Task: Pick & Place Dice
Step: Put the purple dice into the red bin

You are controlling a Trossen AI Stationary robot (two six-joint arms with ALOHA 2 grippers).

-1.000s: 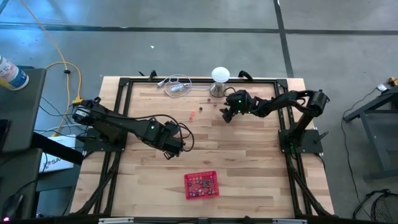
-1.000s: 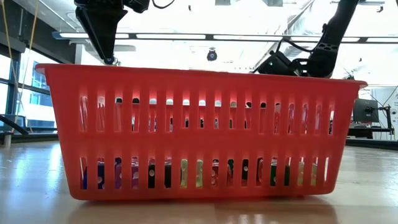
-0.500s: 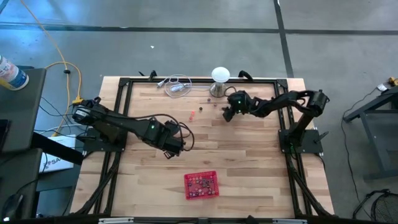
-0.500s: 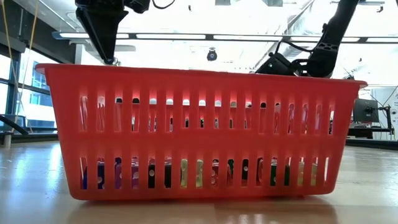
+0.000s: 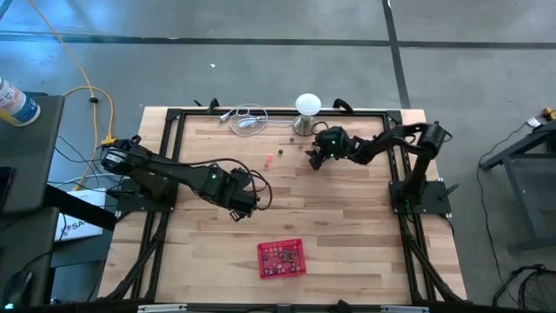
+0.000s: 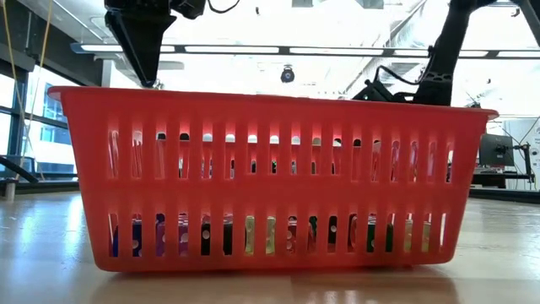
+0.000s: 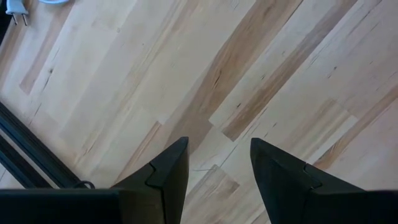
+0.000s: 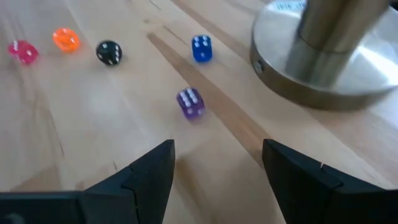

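Observation:
Loose dice lie on the wood near the far edge. In the right wrist view I see a purple die point(image 8: 190, 103), a blue die point(image 8: 201, 48), a black die point(image 8: 109, 53), an orange die point(image 8: 65, 39) and a pink die point(image 8: 23, 52). My right gripper point(image 8: 217, 149) point(image 5: 315, 160) is open just short of the purple die and touches nothing. More dice fill the red basket point(image 5: 281, 258) point(image 6: 270, 177) near the table's near edge. My left gripper point(image 7: 217, 152) point(image 5: 234, 211) is open over bare wood left of the table's middle.
The metal stand's round base point(image 8: 329, 62) stands right beside the blue die, and its white ball top point(image 5: 307, 104) shows from above. A white cable point(image 5: 246, 120) lies by the far edge. A black frame point(image 5: 165, 148) borders the table.
The right arm's rear links have swung up and a little toward the table's left, while its gripper has stayed by the dice near the stand. The left arm and the basket have kept still.

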